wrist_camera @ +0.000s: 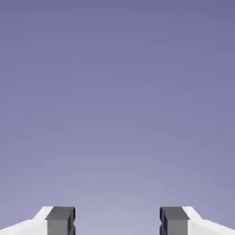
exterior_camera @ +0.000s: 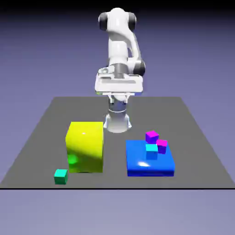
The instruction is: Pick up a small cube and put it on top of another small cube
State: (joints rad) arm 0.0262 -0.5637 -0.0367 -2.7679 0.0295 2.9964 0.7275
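The small cube [exterior_camera: 60, 176], teal-green and matte, sits on the grey table [exterior_camera: 41, 137] near its front edge, at the exterior view's left, just in front of a big yellow block [exterior_camera: 85, 147]. My gripper [exterior_camera: 118, 92] hangs high above the table's far middle, well away from the cube. In the hand view the gripper [wrist_camera: 117, 220] shows its two grey fingertips [wrist_camera: 60, 221] wide apart, with nothing between them, only the plain backdrop. It is open.
A flat blue block [exterior_camera: 137, 163] lies at the exterior view's right. On it stand a light cyan cube [exterior_camera: 152, 151] and two magenta cubes [exterior_camera: 152, 136] [exterior_camera: 161, 146], clustered together. The robot's base [exterior_camera: 118, 121] stands behind the yellow block.
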